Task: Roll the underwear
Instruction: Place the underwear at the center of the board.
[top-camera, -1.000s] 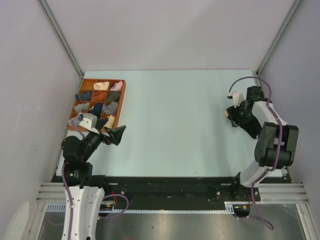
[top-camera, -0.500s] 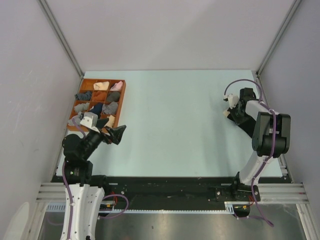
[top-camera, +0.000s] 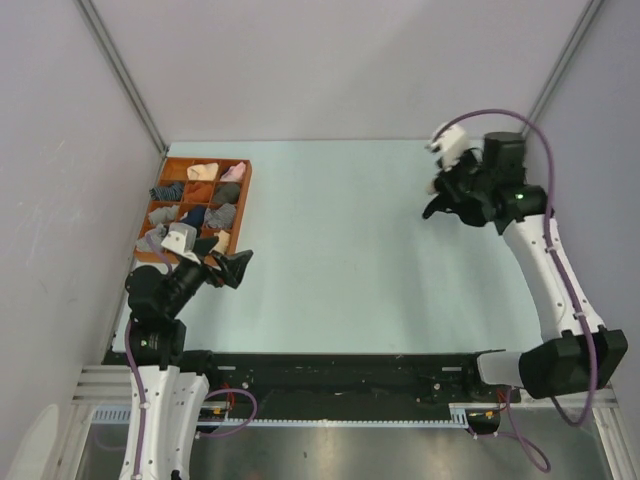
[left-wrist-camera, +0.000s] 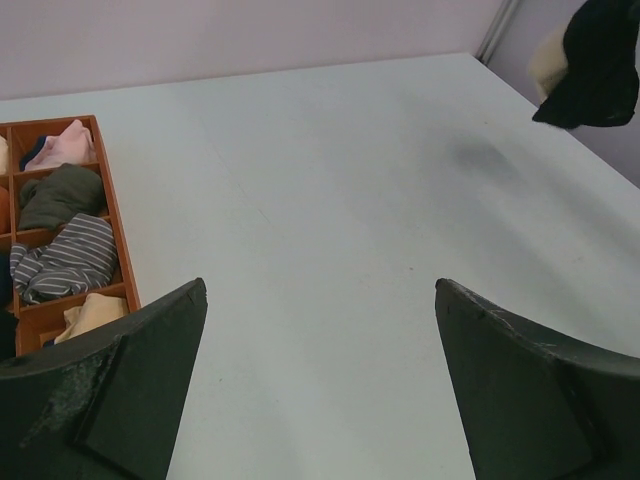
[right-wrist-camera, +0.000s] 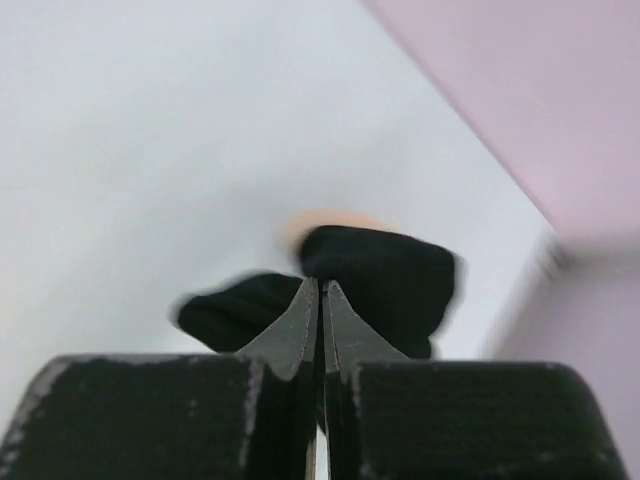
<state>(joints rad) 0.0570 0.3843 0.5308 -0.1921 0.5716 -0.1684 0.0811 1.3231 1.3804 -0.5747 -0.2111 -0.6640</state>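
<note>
The right pincer (right-wrist-camera: 320, 288) was clamped shut on the black soft fabric underwear with a cream-beige edge (right-wrist-camera: 385, 275), which hung above the far right of the pale bench (left-wrist-camera: 330, 180). The left pincer (left-wrist-camera: 320, 295) gaped wide, holding nothing, beside the orange compartment tray (left-wrist-camera: 112, 215).

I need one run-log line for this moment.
right gripper: shut on underwear, held above table | left gripper: open, empty, near tray | roll: not started

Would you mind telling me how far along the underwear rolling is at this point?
Done: the right tool is shut on the underwear, which hangs bunched above the table. In hand: only that hold. Left: laying it flat and rolling it; no roll shows yet, and the left tool is open, holding nothing.
</note>
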